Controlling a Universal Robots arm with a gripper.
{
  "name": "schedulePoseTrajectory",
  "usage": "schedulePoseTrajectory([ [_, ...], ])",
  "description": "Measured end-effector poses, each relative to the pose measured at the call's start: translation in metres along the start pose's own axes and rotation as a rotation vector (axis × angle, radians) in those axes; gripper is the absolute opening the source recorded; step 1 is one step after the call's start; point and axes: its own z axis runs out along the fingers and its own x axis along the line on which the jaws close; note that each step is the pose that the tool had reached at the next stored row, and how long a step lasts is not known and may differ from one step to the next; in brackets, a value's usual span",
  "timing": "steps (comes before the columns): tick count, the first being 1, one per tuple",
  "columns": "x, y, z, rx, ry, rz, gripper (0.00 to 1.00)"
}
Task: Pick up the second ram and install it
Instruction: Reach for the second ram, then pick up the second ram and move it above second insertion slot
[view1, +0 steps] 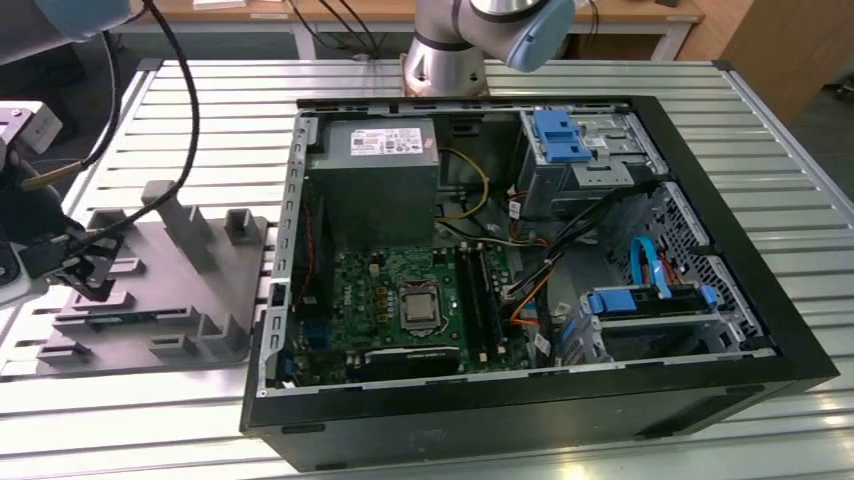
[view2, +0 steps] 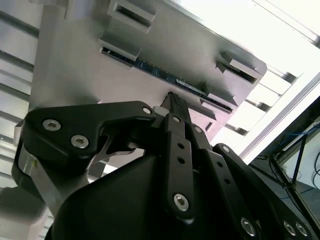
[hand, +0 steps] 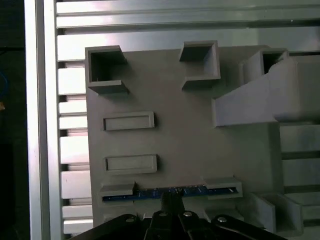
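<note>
The second ram (hand: 150, 193) is a thin bluish strip standing on edge in a slot of the gray holder tray (hand: 180, 130), held between two small clips. It also shows in the second wrist view (view2: 150, 67) and in the exterior view (view1: 134, 317). My gripper (view2: 172, 100) hangs over the tray at the exterior view's left (view1: 91, 285). Its black fingers are shut together with nothing between them. The tips (hand: 171, 200) are still above and to the side of the ram; they do not touch it.
An open computer case (view1: 747, 330) lies at the exterior view's right, with the green motherboard (view1: 367, 300), its dark memory slots (view1: 478, 295), a power supply (view1: 380, 180) and blue drive brackets (view1: 561, 135). Upright posts (view1: 180, 225) rise from the tray near the gripper. The table is ribbed metal (view1: 214, 110).
</note>
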Motion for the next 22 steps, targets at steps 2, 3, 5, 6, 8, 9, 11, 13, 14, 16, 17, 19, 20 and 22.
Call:
schedulePoseTrajectory([
  [2,-0.0008,-0.0013,0.0037,0.0006,0.0006,-0.005,0.1],
  [3,-0.0014,-0.0018,0.0053,0.0011,0.001,-0.007,0.1],
  [5,-0.0024,-0.003,0.0085,0.002,0.0015,-0.011,0.1],
  [6,-0.0029,-0.0035,0.01,0.0028,0.0018,-0.013,0.1],
  [8,-0.0043,-0.0041,0.0125,0.0041,0.0025,-0.018,0.1],
  [9,-0.0052,-0.0041,0.0129,0.0043,0.0027,-0.019,0.1],
  [11,-0.0056,-0.004,0.013,0.0042,0.0026,-0.02,0.1],
  [13,-0.0058,-0.0041,0.0132,0.0041,0.0025,-0.02,0.1],
  [14,-0.0058,-0.0041,0.0131,0.0041,0.0025,-0.02,0.1],
  [16,-0.0059,-0.0041,0.0131,0.0041,0.0025,-0.02,0.1],
  [17,-0.0059,-0.0041,0.0131,0.0041,0.0025,-0.02,0.1],
  [19,-0.006,-0.0041,0.0131,0.0041,0.0025,-0.02,0.1],
  [20,-0.006,-0.0041,0.0131,0.0041,0.0026,-0.02,0.1],
  [22,-0.0061,-0.0041,0.0131,0.0041,0.0025,-0.02,0.1],
])
